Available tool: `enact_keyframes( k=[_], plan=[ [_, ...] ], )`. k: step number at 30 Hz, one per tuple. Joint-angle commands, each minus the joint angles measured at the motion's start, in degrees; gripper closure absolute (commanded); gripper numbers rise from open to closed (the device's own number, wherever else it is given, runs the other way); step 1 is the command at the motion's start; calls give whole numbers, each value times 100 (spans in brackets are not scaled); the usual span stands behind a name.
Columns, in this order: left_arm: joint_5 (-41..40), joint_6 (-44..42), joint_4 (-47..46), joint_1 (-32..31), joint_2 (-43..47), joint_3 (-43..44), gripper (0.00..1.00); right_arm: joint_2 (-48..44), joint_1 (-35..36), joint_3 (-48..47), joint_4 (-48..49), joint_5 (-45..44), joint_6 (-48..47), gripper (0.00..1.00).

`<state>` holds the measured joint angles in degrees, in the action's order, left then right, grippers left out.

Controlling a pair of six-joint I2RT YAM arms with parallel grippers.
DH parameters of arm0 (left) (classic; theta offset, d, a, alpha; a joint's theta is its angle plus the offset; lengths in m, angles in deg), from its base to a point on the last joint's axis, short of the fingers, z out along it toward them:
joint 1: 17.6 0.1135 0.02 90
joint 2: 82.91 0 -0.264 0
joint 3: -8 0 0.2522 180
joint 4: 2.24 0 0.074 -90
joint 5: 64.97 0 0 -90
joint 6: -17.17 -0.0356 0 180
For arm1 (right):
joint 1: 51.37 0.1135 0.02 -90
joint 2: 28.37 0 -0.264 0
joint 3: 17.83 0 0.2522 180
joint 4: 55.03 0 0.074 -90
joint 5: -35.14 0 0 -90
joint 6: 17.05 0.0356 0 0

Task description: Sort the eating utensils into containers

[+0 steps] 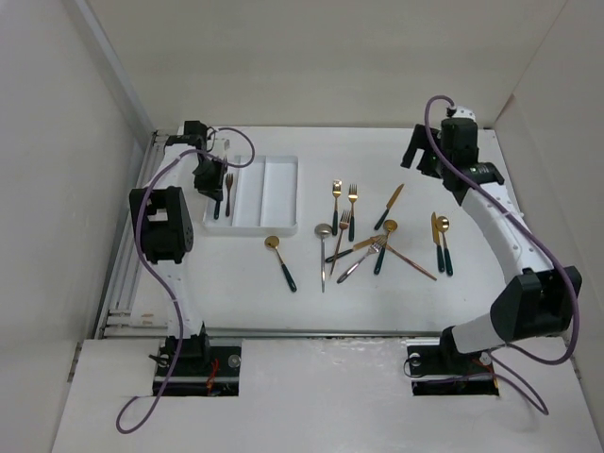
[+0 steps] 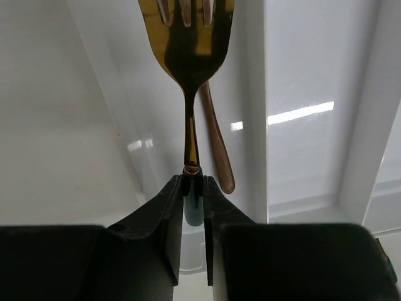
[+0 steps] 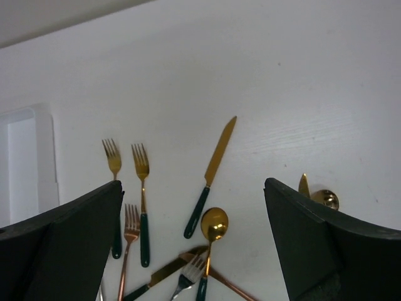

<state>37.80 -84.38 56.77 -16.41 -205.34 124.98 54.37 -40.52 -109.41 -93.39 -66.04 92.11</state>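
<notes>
A white tabletop (image 1: 311, 302) is boxed in by pale walls on the left, far and right sides, with the widest bare stretch along its near edge. A white rectangular plastic cutlery tray (image 1: 280, 189) with three long compartments sits toward the far-left corner, near the left wall. The left gripper (image 1: 213, 179) hangs over the tray's leftmost compartment, clenched on the dark handle of a gold-headed fork (image 2: 188, 56), whose tines point away from the wrist along that channel. Just beside the fork's neck a slim copper-coloured shape (image 2: 217, 144) lies on the glossy floor; it is another utensil's handle. The right gripper (image 3: 193, 185) hovers above the far-right part of the table, its jaws spread wide and grasping nothing. The remaining gold and silver utensils with dark handles (image 1: 363, 247) lie loose mid-table, outside the tray: two gold forks (image 3: 126, 166) side by side, a gold knife (image 3: 216, 160), and several crossed over one another. A gold knife-and-spoon pair (image 1: 441, 241) lies off to the right.
</notes>
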Motion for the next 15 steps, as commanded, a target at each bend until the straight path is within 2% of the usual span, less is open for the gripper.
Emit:
enact_keyframes(
  k=[1, 2, 3, 5, 6, 9, 10, 15],
  plan=[
    [-73, 100, 10, -66, 89, 102, 100, 277, -695, 56, -659, 895, 141, 2],
    [-126, 161, 10, -66, 10, 102, 100, 347, -855, 170, -782, 1029, 210, 5],
    [-126, 162, -43, -66, 9, 102, 100, 461, -1013, 249, -1027, 1117, 211, 16],
    [-126, 215, -122, -66, 9, -108, 100, 532, -1408, 555, -1196, 1171, 281, 24],
    [-126, 276, -218, -66, 70, -161, 97, 533, -1515, 679, -1196, 1240, 282, 32],
    [-126, 347, -341, -66, 123, -215, 72, 480, -1648, 970, -1336, 1031, 282, 42],
    [-126, 407, -342, -66, 184, -215, 70, 480, -1648, 1040, -1467, 917, 282, 48],
    [-293, 461, -403, -66, 439, -57, 67, 594, -1971, 1119, -1759, 556, 177, 50]
  ],
)
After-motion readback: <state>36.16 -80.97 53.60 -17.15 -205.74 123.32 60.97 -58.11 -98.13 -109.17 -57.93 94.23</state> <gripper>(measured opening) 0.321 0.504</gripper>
